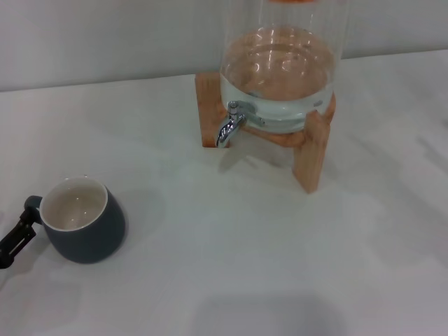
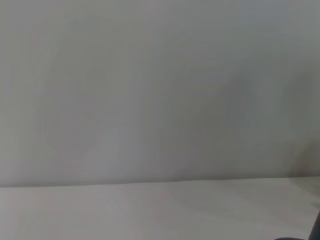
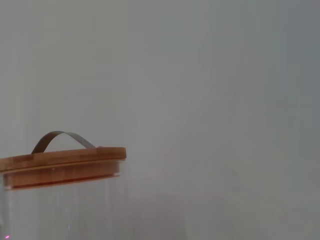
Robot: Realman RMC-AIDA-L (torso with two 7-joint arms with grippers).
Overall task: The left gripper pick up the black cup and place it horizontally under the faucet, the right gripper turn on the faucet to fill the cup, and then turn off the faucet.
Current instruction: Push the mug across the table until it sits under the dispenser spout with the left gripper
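Observation:
The black cup [image 1: 84, 220] stands upright on the white table at the front left in the head view, cream inside showing, its small loop handle [image 1: 31, 205] pointing left. My left gripper [image 1: 19, 231] comes in from the left edge and reaches the handle; only a small part of it shows. The chrome faucet [image 1: 229, 126] with its down-curved spout sticks out from the base of the clear glass jar [image 1: 280, 70], well apart from the cup at the back centre. My right gripper is out of view.
The jar holds water and sits on a wooden stand [image 1: 311, 150]. Its wooden lid with a metal strap [image 3: 60, 162] shows in the right wrist view. The left wrist view shows the wall and the white tabletop [image 2: 150, 210].

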